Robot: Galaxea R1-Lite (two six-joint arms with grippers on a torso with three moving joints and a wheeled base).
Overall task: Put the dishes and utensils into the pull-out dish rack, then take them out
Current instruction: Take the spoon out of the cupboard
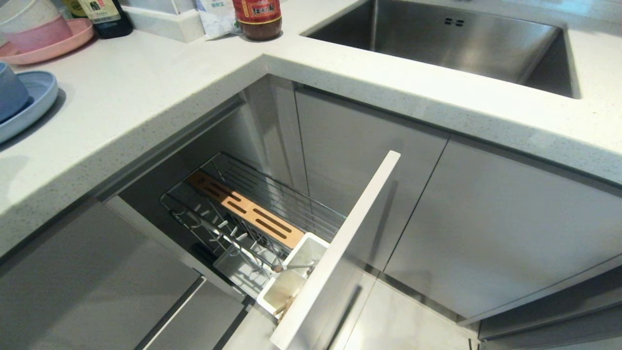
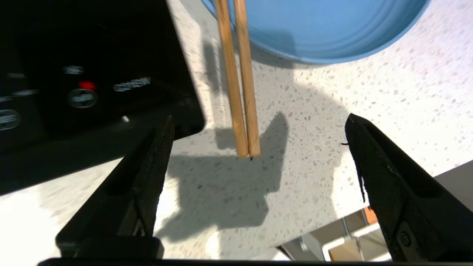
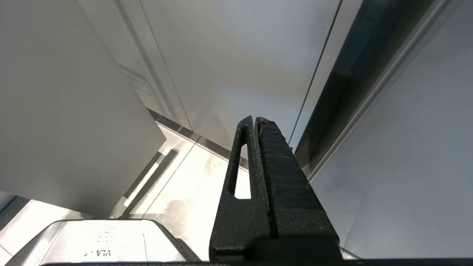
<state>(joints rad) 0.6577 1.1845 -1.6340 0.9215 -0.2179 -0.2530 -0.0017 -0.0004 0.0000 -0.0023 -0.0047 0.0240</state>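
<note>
The pull-out dish rack (image 1: pixel 252 214) stands drawn out from under the speckled counter (image 1: pixel 146 92), its pale front panel (image 1: pixel 340 243) angled into the room. Inside, the wooden strip (image 1: pixel 245 208) runs along the wire frame, and the white cutlery cup (image 1: pixel 291 279) sits against the front panel with the spoon (image 1: pixel 294 267) lying across its rim.

Up on the counter, at the far left, the light blue plate (image 1: pixel 34 104) lies with the blue-grey bowl (image 1: pixel 10 92) resting on it. Behind them a pink plate (image 1: pixel 58 46) carries stacked pink and white bowls (image 1: pixel 34 24).

The left tool (image 2: pixel 258 127) hangs just over the counter with its fingers (image 2: pixel 388 177) spread wide, gripping nothing. The chopsticks (image 2: pixel 240 85) lie side by side between them, their far ends propped on the plate's rim, near ends on the stone. A black cooktop (image 2: pixel 85 74) lies beside them.

The right tool (image 3: pixel 255 122) hangs low by the cabinet doors (image 3: pixel 240 55), fingers pressed together, empty.
</note>
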